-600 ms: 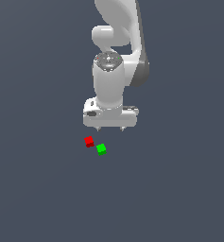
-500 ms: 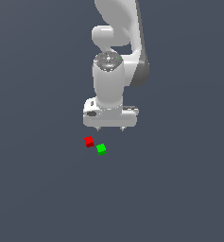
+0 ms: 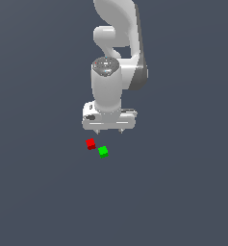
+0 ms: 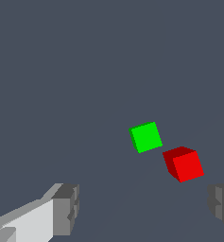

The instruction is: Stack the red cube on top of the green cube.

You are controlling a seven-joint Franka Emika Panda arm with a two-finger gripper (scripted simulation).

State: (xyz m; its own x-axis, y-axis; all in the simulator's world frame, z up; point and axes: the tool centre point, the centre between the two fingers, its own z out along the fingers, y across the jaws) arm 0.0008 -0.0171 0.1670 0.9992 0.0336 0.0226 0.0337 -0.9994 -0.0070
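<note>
floor [image 3: 43, 192] dark grey | red cube [image 3: 90, 143] | green cube [image 3: 103, 151] (just beside)

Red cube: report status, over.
Gripper open, empty, above the cubes. Red cube on the surface beside green cube, a small gap showing in the wrist view, not stacked. Nothing in the way.
</note>
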